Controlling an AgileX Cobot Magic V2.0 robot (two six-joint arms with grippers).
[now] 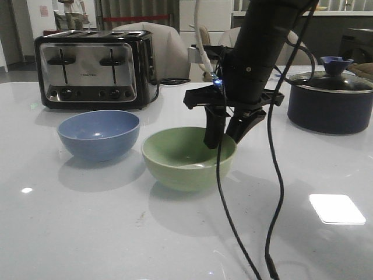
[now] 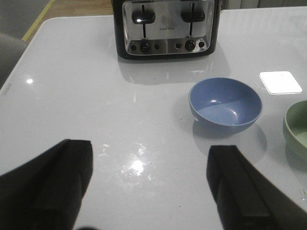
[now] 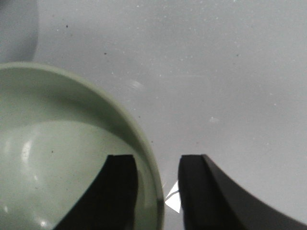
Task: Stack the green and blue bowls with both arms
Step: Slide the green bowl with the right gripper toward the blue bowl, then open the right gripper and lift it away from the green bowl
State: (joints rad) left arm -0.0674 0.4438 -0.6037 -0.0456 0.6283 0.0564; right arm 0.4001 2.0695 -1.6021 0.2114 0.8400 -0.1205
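The pale green bowl (image 1: 180, 160) stands upright at the table's middle, and the greyish blue bowl (image 1: 99, 134) stands just left of it, apart from it. My right gripper (image 1: 224, 140) is at the green bowl's right rim. In the right wrist view the gripper (image 3: 156, 191) straddles that rim (image 3: 144, 139), one finger inside and one outside, with a gap still showing on the outer side. My left gripper (image 2: 151, 160) is wide open and empty above bare table. The blue bowl (image 2: 225, 103) lies ahead of it, and the green bowl's edge (image 2: 297, 129) shows at the side.
A steel toaster (image 1: 93, 70) stands behind the blue bowl and also shows in the left wrist view (image 2: 165, 28). A dark navy lidded pot (image 1: 329, 99) stands at the back right. Black cables (image 1: 274, 175) hang from the right arm down to the table's front.
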